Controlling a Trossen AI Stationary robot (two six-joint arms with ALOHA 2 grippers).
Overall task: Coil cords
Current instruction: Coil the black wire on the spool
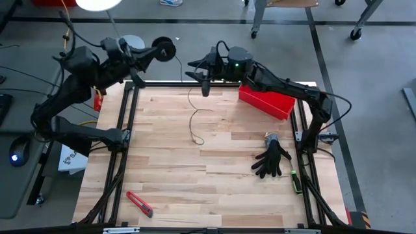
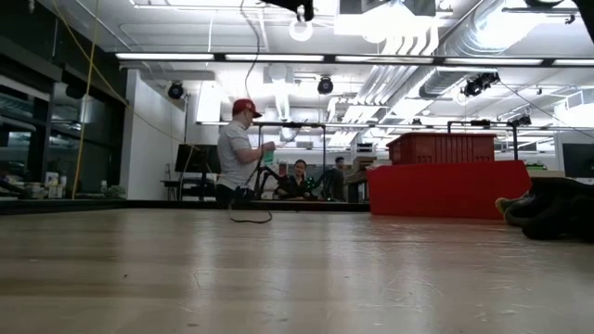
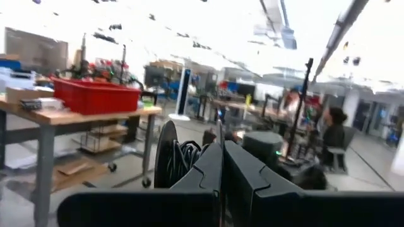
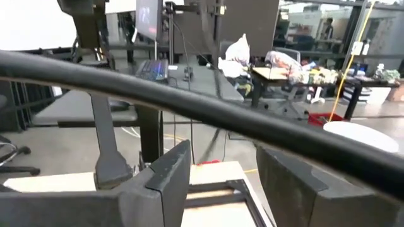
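The cord (image 1: 194, 116) hangs from the spool to the table (image 1: 214, 175), its free end curling on the wood; the spool (image 1: 164, 49) is clamped in the closed left gripper (image 1: 153, 53) beyond the table's far edge. The right gripper's fingers stand apart, holding nothing. The step in hand appears to be a regrip between winds. The next move likely calls for closing on the cord lower down and carrying it around the spool.
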